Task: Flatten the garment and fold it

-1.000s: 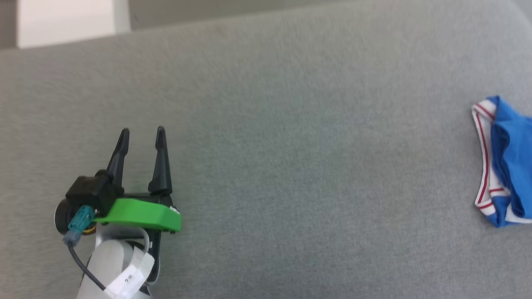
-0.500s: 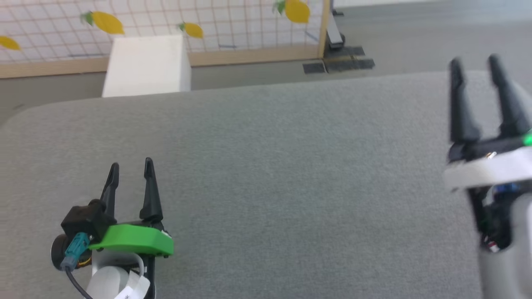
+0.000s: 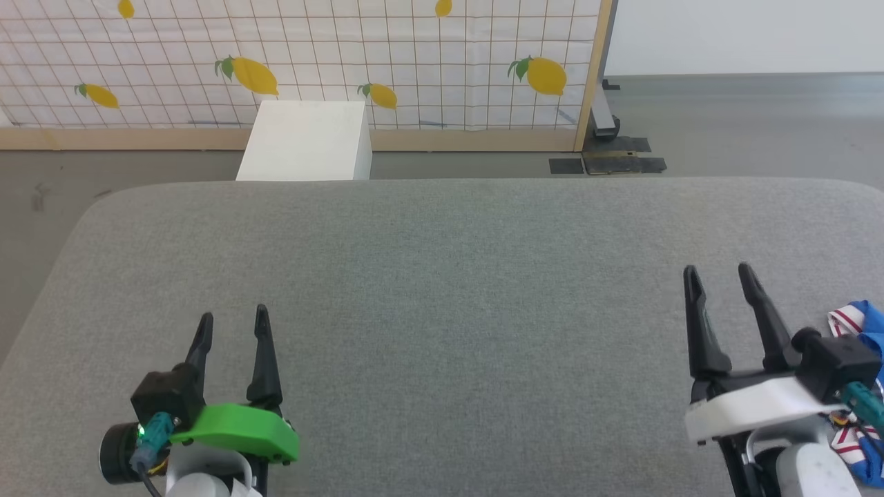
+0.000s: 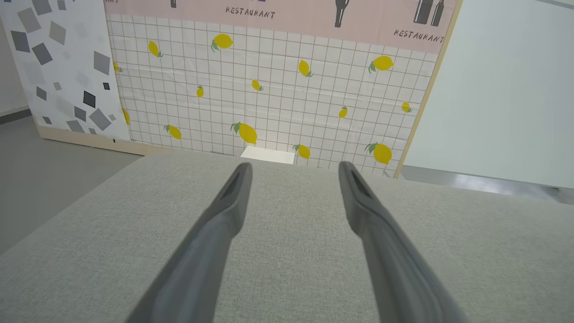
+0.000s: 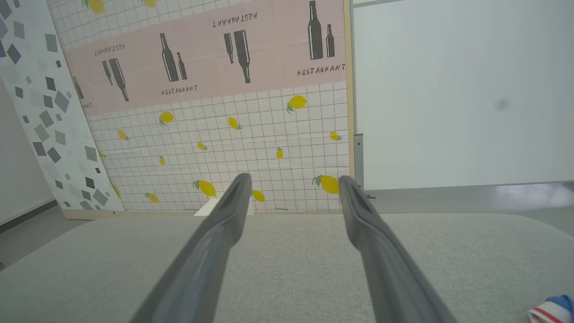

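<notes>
The garment [image 3: 860, 324], blue with red-striped white trim, lies bunched at the grey table's near right edge, mostly hidden behind my right wrist; a scrap of the garment [image 5: 550, 309] shows at the right wrist view's lower right corner. My right gripper [image 3: 718, 276] stands open just left of it, fingers apart over bare cloth, holding nothing. My left gripper [image 3: 231, 321] is open at the near left, far from the garment. Both wrist views show the left gripper [image 4: 293, 168] and the right gripper [image 5: 293, 179] with spread fingers above the table.
The grey fabric-covered table [image 3: 442, 276] spreads wide between the grippers. Beyond its far edge stand a white box [image 3: 304, 141] and a lemon-print partition [image 3: 311, 62] with a wooden frame. Grey floor lies past the table on the right.
The head camera has tilted up and swung, so the far edge, box and partition came into view. The right gripper has come into view at the lower right; the garment now sits behind it.
</notes>
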Motion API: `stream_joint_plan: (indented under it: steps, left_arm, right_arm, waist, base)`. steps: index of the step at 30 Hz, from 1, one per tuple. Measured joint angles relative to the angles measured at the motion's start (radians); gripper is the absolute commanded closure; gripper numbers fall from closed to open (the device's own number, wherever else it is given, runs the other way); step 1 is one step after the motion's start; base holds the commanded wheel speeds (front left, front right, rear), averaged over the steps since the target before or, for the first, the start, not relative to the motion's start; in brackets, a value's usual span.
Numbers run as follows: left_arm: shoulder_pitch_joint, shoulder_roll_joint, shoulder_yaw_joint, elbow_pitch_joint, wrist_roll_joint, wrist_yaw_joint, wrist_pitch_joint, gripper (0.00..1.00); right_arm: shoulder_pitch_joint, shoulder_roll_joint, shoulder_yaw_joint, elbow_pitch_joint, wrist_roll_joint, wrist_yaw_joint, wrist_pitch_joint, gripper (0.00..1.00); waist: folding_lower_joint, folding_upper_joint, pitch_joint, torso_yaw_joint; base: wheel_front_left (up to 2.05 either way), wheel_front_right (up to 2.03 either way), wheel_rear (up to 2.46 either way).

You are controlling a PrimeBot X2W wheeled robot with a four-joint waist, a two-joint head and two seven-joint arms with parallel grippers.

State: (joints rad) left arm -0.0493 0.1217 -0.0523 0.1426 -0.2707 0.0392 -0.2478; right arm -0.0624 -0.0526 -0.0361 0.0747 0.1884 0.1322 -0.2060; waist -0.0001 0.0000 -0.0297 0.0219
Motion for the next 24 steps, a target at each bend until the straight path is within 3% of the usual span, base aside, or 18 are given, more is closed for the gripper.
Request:
stream_joint_plan:
  steps: [17,18,24]
  left_arm:
    - [0.034,-0.004,-0.019,0.048,0.003,0.015,-0.002,0.00]
    - [0.034,-0.004,-0.020,0.048,0.003,0.015,0.000,1.00]
    - [0.033,-0.004,-0.020,0.048,0.003,0.015,0.000,1.00]
  right_arm:
    - [0.064,0.001,0.002,0.100,0.017,0.000,-0.032,0.00]
    - [0.064,0.001,0.002,0.100,0.017,0.000,-0.032,1.00]
    - [0.064,0.000,0.001,0.100,0.016,0.000,-0.030,1.00]
  waist:
    - [0.0000,0.0000,-0.002,-0.002]
    - [0.0000,0.0000,-0.002,-0.002]
    - [0.0000,0.0000,-0.002,-0.002]
  base:
    - [0.00,0.00,0.00]
    - [0.00,0.00,0.00]
    - [0.00,0.00,0.00]
